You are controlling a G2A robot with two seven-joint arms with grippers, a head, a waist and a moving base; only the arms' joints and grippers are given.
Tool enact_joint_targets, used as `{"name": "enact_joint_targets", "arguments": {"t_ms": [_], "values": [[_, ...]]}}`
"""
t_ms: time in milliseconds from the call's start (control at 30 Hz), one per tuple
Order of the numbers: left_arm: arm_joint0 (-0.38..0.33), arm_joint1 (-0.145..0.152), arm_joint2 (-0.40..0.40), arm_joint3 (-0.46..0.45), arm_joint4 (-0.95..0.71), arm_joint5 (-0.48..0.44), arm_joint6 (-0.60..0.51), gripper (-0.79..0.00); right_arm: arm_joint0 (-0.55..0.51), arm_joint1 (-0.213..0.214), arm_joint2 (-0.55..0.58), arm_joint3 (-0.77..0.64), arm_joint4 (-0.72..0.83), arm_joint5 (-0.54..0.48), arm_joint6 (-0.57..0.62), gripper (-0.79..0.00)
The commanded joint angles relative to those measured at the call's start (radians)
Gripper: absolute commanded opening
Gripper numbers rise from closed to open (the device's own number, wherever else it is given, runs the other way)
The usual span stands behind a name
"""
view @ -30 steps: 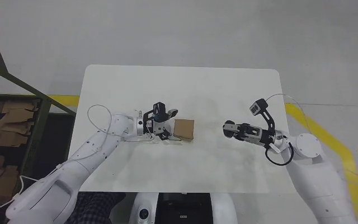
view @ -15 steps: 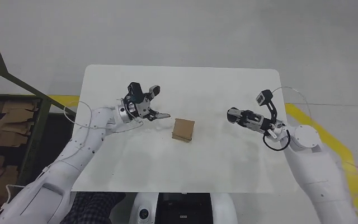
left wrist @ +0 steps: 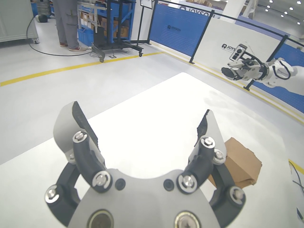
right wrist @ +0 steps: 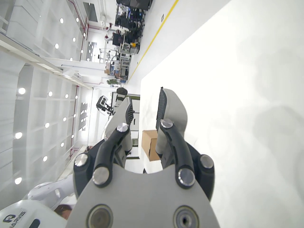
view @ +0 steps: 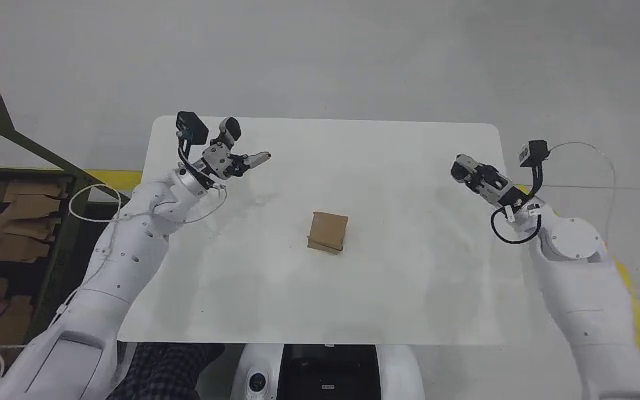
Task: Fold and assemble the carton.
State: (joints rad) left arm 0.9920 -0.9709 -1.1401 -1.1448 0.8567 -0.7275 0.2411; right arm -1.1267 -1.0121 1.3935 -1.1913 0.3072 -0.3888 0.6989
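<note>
Looking down on a white table (view: 400, 300), seeing a small brown carton (view: 328, 232) sitting alone near the middle, touching neither arm. Appearing already folded into a closed box, standing squarely on its base, and seeming, judging by that shape, to need no support.

Finding the left gripper (view: 245, 150) hanging over the far left part of the table, well apart from the carton, with fingers (left wrist: 82, 122) spread wide and gripping nothing. Viewing from its own wrist, catching the carton (left wrist: 239, 164) resting farther out on the table, partly hidden behind one finger.

Finding the right gripper (view: 461, 167) poised near the table's right edge, likewise well apart from the carton, its fingers parted by a moderate gap and empty. Looking along it from the wrist, glimpsing the carton (right wrist: 149, 143) far across the table, again half-hidden behind a finger.

Reading this arrangement as deliberately hands-off: probably letting the box stand free in the open, without pressing on its sides or flaps. Judging the folding as complete or nearly so, though being unable to check the underside or seams from here.
</note>
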Motion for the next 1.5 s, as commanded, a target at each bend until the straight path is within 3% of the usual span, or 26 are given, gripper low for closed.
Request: {"name": "enact_joint_targets", "arguments": {"t_ms": [0, 100, 167, 333, 667, 967, 1467], "values": [[0.018, 0.003, -0.023, -0.026, -0.040, 0.018, -0.037, 0.000, -0.015, 0.004, 0.018, -0.016, -0.073, 0.000, -0.069, -0.502], [0.043, 0.007, -0.049, -0.065, -0.083, 0.036, -0.086, 0.000, -0.036, 0.009, 0.037, -0.052, -0.174, 0.033, -0.152, -0.400], [0.054, 0.009, -0.062, -0.087, -0.097, 0.058, -0.124, 0.000, -0.043, 0.013, 0.042, -0.077, -0.252, 0.065, -0.187, 0.000], [0.075, 0.010, -0.090, -0.128, -0.138, 0.093, -0.178, 0.000, -0.068, 0.015, 0.044, -0.140, -0.432, 0.116, -0.317, 0.000], [0.100, 0.010, -0.131, -0.139, -0.176, 0.122, -0.225, 0.000, -0.137, 0.011, 0.062, -0.220, -0.623, 0.118, -0.533, 0.000], [0.101, 0.007, -0.157, -0.135, -0.182, 0.129, -0.238, 0.000, -0.146, 0.004, 0.059, -0.259, -0.734, 0.158, -0.608, 0.000], [0.105, 0.006, -0.162, -0.135, -0.188, 0.132, -0.240, -0.001, -0.146, 0.003, 0.059, -0.260, -0.737, 0.159, -0.612, 0.000]]}}
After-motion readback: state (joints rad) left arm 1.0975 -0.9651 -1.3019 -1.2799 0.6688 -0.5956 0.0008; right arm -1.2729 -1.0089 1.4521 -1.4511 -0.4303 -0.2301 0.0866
